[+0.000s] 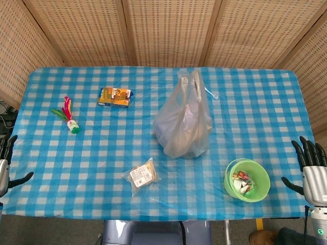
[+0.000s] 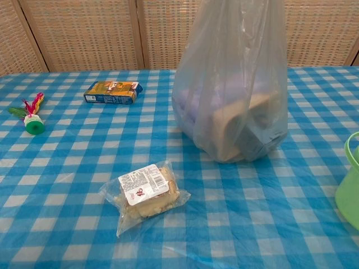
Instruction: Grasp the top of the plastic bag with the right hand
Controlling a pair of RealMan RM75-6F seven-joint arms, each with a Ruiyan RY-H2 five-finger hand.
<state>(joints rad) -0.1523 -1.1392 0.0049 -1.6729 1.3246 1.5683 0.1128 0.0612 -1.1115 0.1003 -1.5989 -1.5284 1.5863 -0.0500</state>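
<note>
The right hand (image 1: 312, 171) hangs off the near right edge of the surface (image 1: 255, 117), fingers (image 1: 305, 148) apart and pointing up, holding nothing. The left hand (image 1: 6, 163) mirrors it at the near left edge, fingers spread. The plastic bag (image 1: 183, 120) stands upright mid-surface, well apart from both hands, beyond the green bowl (image 1: 247, 180).

Silver right hand (image 1: 312, 171), black fingers (image 1: 305, 149)

Bag (image 1: 183, 120) upright mid-table. Right hand (image 1: 311, 171) well right of bag, fingers apart, holding nothing. Bowl (image 1: 247, 180) near bag's lower right; packet (image 1: 142, 175) lower left; box (image 1: 114, 96) upper left.
</note>
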